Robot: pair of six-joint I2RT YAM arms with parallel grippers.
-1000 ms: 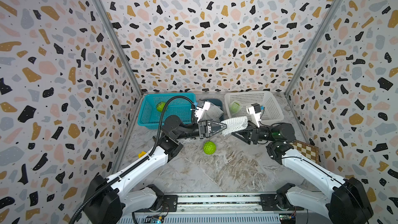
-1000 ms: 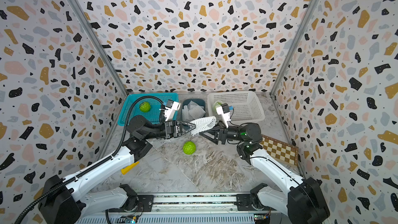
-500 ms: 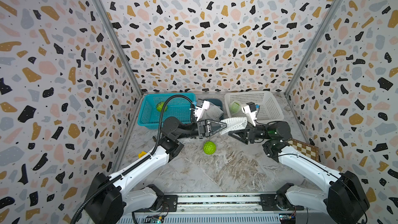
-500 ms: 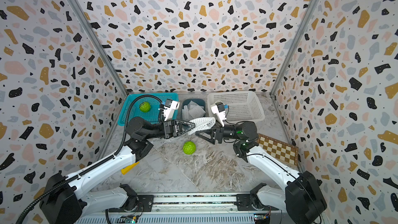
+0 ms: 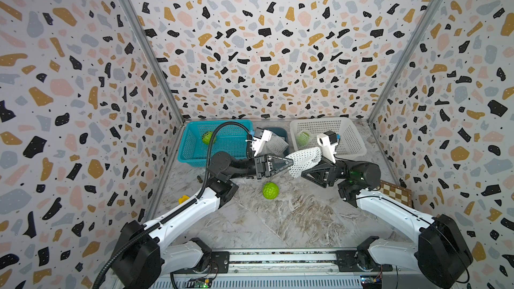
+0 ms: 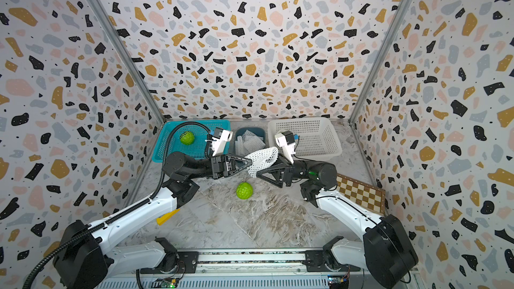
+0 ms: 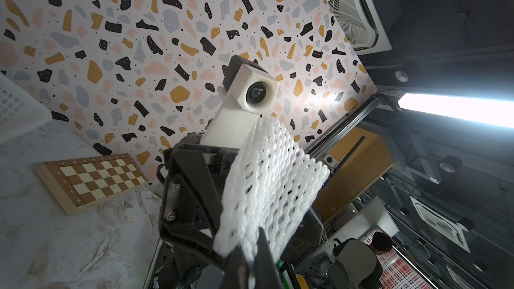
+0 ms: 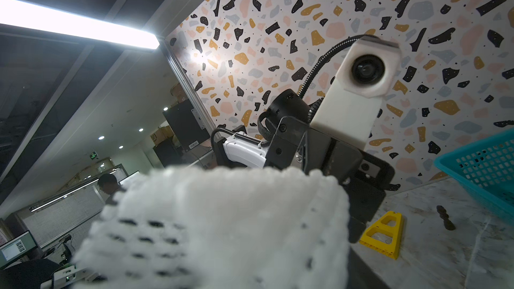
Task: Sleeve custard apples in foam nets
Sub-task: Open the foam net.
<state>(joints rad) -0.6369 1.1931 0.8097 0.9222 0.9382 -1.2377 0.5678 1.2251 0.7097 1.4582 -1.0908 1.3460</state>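
Observation:
My left gripper [image 5: 292,163] [image 6: 250,161] [image 7: 250,259] is shut on one end of a white foam net [image 5: 303,161] [image 6: 261,159] [image 7: 267,184] [image 8: 222,226], held above the table. My right gripper [image 5: 303,175] [image 6: 258,173] faces it, jaws apart, with the net's free end lying between its fingers. A bare custard apple [image 5: 270,190] [image 6: 244,190] rests on the table just below them. In the teal basket [image 5: 194,157] [image 6: 164,151] lies another custard apple [image 5: 207,137] [image 6: 187,138]. One wrapped in netting [image 5: 303,138] sits in the white basket [image 5: 353,151] [image 6: 331,148].
A small dark bin [image 5: 285,132] [image 6: 239,132] between the baskets holds spare foam nets [image 5: 276,141] [image 6: 249,141]. A chessboard [image 5: 396,191] [image 6: 358,190] [image 7: 94,179] lies at the right wall. A yellow wedge [image 5: 183,198] [image 6: 167,215] [image 8: 381,232] lies by the left arm.
The right gripper nudged slightly toward the left gripper and eased back. The net stays held by the left gripper. The left arm has not moved.

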